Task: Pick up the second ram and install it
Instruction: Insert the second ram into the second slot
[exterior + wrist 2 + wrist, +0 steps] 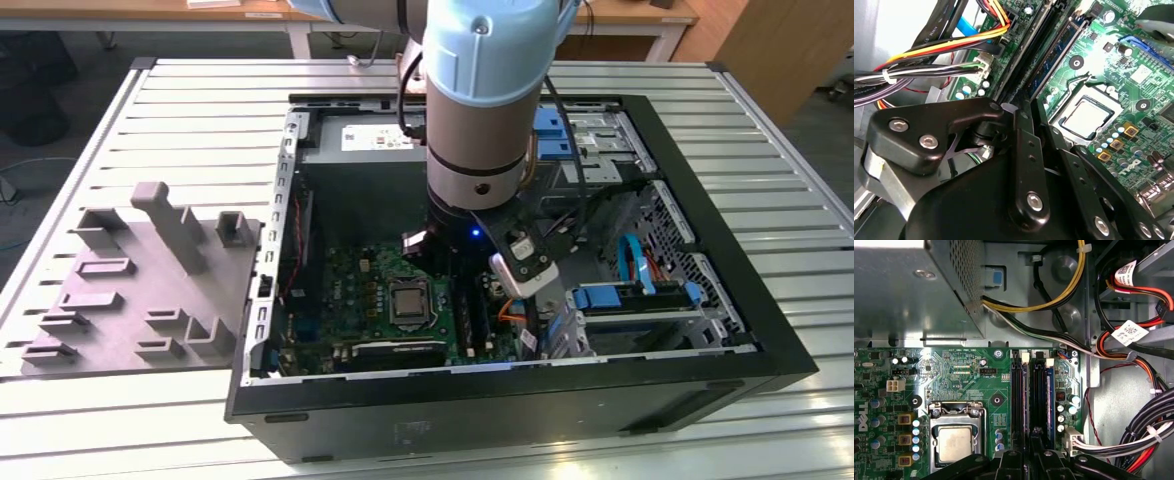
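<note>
Second ram (pixel 1050 395) sits upright in black slot (pixel 1038 395) on green board (pixel 959 375), 3 o'clock of CPU socket (pixel 955 442). Your gripper (pixel 1029 462) hovers over slots; grip state: cannot tell.

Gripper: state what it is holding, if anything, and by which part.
It cannot be told. The gripper hangs low over the memory slots, where a dark-blue ram stick stands in a slot; any hold on it is hidden.
</note>
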`<control>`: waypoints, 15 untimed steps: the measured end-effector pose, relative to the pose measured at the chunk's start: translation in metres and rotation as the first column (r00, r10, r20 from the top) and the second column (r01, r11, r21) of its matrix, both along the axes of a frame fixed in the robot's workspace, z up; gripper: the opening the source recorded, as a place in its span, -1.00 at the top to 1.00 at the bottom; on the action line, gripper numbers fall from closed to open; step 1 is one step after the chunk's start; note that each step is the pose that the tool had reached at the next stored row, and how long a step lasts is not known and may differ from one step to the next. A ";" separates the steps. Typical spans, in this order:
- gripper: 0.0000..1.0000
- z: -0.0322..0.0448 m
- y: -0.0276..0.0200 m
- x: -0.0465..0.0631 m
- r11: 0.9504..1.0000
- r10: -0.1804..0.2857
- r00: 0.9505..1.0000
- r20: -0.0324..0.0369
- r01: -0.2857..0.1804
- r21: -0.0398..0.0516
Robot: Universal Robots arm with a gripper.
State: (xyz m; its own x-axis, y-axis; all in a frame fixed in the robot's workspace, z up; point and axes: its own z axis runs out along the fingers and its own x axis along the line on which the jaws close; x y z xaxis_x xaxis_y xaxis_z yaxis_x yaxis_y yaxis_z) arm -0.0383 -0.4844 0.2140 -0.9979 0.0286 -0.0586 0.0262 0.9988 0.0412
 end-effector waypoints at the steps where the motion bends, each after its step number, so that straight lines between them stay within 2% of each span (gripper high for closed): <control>1: 0.60 0.0000 0.0000 0.001 1.000 0.000 1.000 0.000 0.000 0.000; 9: 0.60 0.0029 0.0000 0.001 1.000 0.000 1.000 0.000 0.000 0.000; 15: 0.60 0.0029 -0.0025 0.001 1.000 0.000 1.000 0.000 0.000 0.000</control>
State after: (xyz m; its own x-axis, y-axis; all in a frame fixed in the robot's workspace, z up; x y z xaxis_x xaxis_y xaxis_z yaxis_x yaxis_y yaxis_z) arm -0.0374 -0.4869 0.2169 -0.9979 0.0287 -0.0586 0.0263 0.9988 0.0412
